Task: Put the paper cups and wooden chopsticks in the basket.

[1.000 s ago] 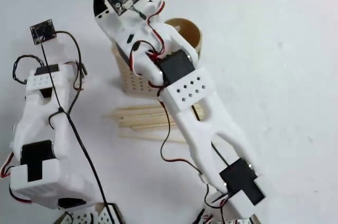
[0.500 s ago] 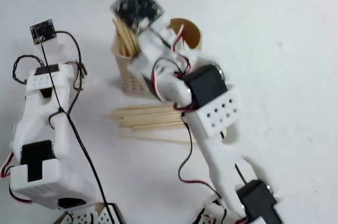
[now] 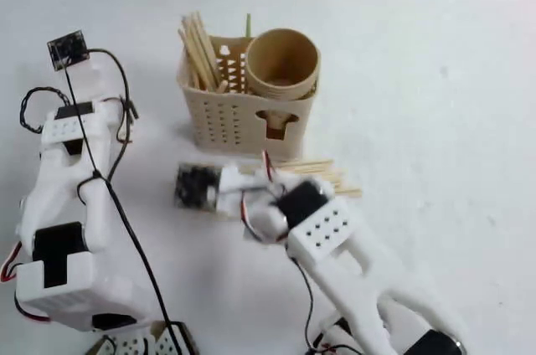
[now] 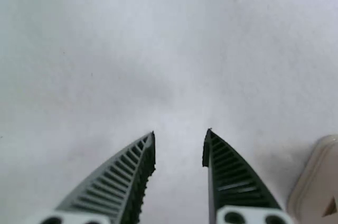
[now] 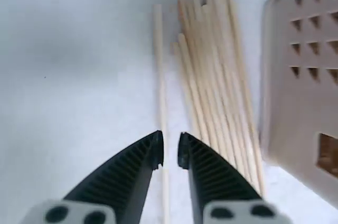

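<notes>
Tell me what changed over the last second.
The right gripper pulled back from over the basket to the loose chopsticks on the table, jaws slightly apart. The left arm, basket and paper cups stayed put.

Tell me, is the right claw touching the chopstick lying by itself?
Cannot tell. In the right wrist view the right gripper sits over the lone chopstick, but neither contact nor a gap shows plainly.

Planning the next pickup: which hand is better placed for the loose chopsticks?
Right. The right hand hangs just over the loose chopsticks beside the basket; the left hand is farther off, over table.
</notes>
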Available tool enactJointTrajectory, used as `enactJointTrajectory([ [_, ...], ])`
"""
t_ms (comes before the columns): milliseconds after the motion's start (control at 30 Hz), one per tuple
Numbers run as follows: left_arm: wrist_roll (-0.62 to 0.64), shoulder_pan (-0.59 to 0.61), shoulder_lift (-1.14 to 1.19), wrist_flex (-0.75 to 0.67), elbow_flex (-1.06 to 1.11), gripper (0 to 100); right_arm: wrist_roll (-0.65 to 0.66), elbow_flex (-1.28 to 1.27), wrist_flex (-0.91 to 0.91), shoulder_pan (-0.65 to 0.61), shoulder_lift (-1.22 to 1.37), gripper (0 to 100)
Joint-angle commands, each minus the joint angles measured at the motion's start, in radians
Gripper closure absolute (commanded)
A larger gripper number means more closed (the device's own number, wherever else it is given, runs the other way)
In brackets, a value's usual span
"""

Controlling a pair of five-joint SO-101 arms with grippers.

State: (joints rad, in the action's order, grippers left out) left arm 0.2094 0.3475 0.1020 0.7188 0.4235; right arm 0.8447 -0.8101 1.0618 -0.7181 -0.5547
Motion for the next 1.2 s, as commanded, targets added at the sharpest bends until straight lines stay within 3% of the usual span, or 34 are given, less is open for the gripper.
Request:
enactJointTrajectory([
  [0,0.006,-0.005,-0.028,-0.017,-0.006,83,0.032,-0.155,-0.157,-0.007,-0.044,83.5],
  [333,0.006,-0.005,-0.027,-0.017,-0.006,83,0.075,-0.253,-0.262,-0.024,-0.024,87.5],
  [533,0.006,-0.005,-0.027,-0.014,-0.005,83,0.072,-0.170,-0.314,-0.019,0.197,87.5],
  [900,0.006,-0.005,-0.027,-0.017,-0.008,83,-0.061,-0.021,-0.349,-0.018,0.414,88.5],
  [1000,0.006,-0.005,-0.028,-0.017,-0.008,83,-0.057,-0.020,-0.352,-0.018,0.443,99.5],
  [1167,0.006,-0.005,-0.028,-0.015,-0.006,83,-0.072,-0.020,-0.344,-0.001,0.427,98.3],
])
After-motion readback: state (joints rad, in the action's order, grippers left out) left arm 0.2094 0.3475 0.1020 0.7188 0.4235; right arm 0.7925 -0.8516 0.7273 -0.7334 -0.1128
